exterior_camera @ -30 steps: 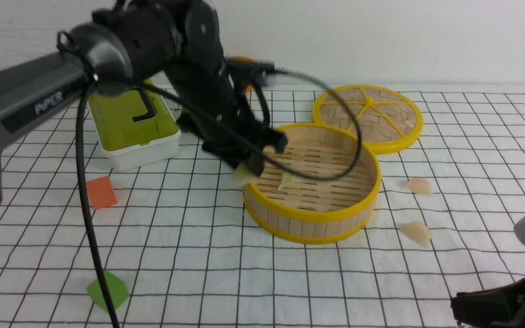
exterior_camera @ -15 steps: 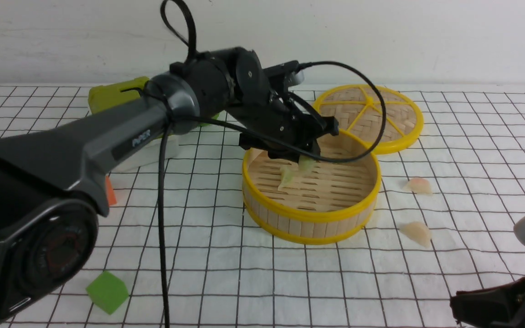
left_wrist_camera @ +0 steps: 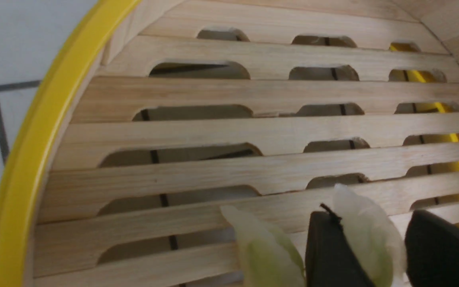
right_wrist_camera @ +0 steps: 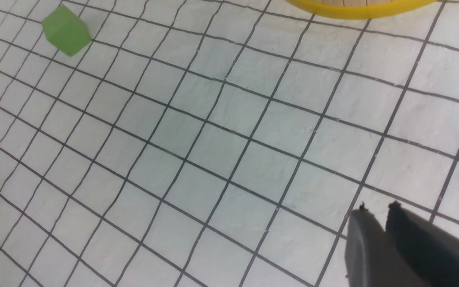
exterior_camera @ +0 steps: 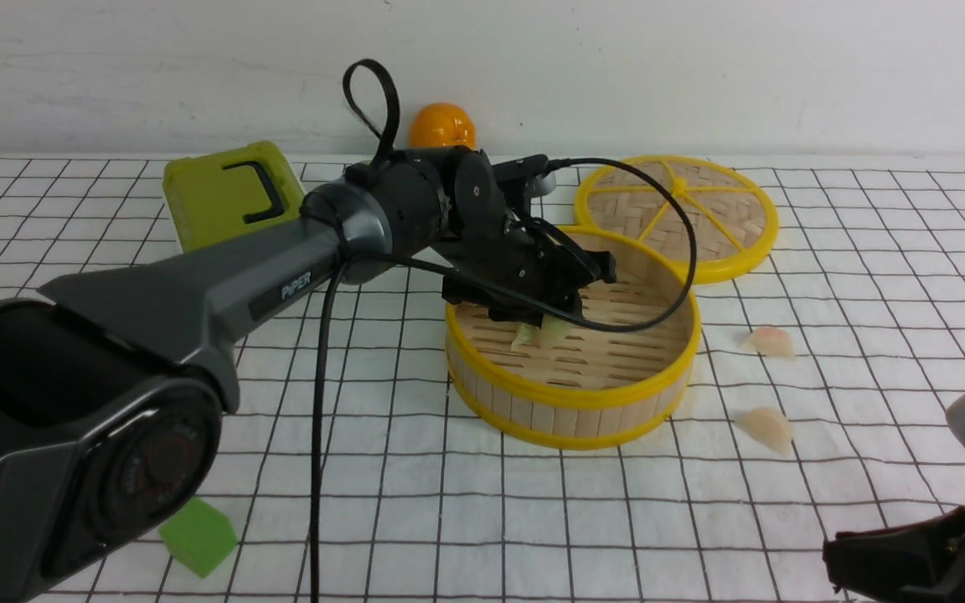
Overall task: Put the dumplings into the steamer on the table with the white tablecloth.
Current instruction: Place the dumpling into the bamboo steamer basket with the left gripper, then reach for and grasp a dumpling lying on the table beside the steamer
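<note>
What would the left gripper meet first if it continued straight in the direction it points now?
Probably the slatted floor of the steamer, close ahead of the left gripper. A green dumpling sits between its jaws and would press down first; the exact depth is hard to judge.

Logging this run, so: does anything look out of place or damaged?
Nothing looks damaged or spilled. The near pink dumpling and far pink dumpling lie on the cloth right of the steamer, outside it.

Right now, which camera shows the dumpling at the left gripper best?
The left wrist view: the dumpling sits close up between the fingers of the left gripper, on the steamer's slats. The front view shows it small, partly hidden by the arm. The right wrist view misses it.
</note>
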`<control>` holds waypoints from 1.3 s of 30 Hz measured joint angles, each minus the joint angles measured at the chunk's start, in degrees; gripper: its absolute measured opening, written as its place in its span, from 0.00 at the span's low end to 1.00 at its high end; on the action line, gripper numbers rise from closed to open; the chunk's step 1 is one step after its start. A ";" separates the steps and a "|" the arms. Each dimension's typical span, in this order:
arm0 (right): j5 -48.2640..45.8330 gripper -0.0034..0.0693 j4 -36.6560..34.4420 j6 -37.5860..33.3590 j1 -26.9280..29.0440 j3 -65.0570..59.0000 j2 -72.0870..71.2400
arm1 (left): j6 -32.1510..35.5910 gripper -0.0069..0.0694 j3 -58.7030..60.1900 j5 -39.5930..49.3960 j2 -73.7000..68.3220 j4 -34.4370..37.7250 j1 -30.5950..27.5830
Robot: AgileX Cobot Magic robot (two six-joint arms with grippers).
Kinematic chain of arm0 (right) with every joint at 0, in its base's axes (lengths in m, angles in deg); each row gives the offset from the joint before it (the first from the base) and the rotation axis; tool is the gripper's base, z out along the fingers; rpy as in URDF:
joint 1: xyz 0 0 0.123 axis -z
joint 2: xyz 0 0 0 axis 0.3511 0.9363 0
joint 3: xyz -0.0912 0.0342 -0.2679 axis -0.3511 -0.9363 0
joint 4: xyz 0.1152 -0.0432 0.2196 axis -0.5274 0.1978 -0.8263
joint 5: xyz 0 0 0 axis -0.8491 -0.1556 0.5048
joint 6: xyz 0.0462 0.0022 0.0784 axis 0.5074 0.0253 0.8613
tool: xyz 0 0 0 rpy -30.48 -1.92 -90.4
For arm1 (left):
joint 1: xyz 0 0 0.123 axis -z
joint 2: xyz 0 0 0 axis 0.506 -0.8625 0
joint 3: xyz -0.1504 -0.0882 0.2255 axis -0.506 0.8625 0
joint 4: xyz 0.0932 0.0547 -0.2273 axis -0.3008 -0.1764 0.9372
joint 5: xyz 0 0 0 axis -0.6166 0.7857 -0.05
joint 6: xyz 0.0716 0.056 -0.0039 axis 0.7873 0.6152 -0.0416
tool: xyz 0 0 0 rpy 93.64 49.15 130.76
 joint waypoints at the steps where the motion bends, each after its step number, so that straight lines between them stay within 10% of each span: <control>1: 0.00 0.16 -0.86 0.00 0.00 0.00 0.00 | -0.39 0.55 0.00 0.00 0.08 0.13 0.00; 13: -7.59 0.19 3.58 9.02 0.00 5.26 0.77 | 2.67 0.54 0.05 10.44 18.06 0.10 0.00; 21: -13.01 0.37 38.06 39.68 0.00 28.27 12.75 | 14.76 0.11 4.83 33.50 44.29 -7.28 0.19; 25: -13.31 0.49 45.86 45.71 0.00 34.74 18.68 | 12.32 0.07 15.32 33.80 55.33 -12.16 0.19; 39: 0.37 0.61 33.62 18.74 -0.67 37.59 44.65 | 5.08 0.07 75.99 13.74 101.60 -13.76 0.19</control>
